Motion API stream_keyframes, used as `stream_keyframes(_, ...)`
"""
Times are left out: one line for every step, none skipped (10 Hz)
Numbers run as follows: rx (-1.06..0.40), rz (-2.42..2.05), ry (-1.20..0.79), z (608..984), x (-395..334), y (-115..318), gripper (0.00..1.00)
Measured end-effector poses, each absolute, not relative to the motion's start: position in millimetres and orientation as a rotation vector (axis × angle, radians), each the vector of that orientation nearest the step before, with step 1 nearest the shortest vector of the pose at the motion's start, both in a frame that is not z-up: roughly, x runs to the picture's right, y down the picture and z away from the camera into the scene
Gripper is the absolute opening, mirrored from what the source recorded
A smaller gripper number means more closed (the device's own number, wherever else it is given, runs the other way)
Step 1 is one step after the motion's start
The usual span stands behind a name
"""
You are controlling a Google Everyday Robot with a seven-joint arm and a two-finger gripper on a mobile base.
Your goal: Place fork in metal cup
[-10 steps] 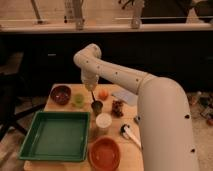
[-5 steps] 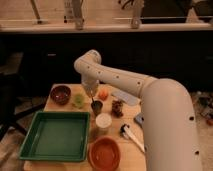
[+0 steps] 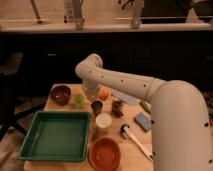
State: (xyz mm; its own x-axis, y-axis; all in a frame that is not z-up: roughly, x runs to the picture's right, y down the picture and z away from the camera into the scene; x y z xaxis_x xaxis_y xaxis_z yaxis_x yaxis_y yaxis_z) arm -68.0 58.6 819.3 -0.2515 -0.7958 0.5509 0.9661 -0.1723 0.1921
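The metal cup [image 3: 96,107] stands on the wooden table [image 3: 60,165], directly below and slightly right of the gripper [image 3: 90,94], which hangs low over the table's far part at the end of the white arm [image 3: 150,100] that bends in from the right. Whether the gripper is spread or pressed together cannot be told, and the fork cannot be made out anywhere, either at the gripper or on the table. Just left of the gripper sits a small pale green cup [image 3: 79,100], and farther left a dark red bowl [image 3: 60,94]. To the gripper's right, close by, lies an orange fruit [image 3: 103,94], with a small brown item [image 3: 117,108] in front of it and to its right. Nearer the camera than the gripper, a white cup [image 3: 103,122] stands just in front of the metal cup. A green tray [image 3: 30,147] lies below and left of the gripper, an orange bowl [image 3: 104,154] below it, and a white-handled tool [image 3: 135,141] with a black head and a blue sponge [image 3: 142,121] lie down to its right.
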Motion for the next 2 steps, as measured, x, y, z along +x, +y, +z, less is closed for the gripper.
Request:
stream_keyframes(-0.384,-1.736,-0.6,819.0,-65.5,61.3,0.0)
stream_keyframes(-0.383,-1.723,-0.598,819.3,-60.2,64.5,0.0)
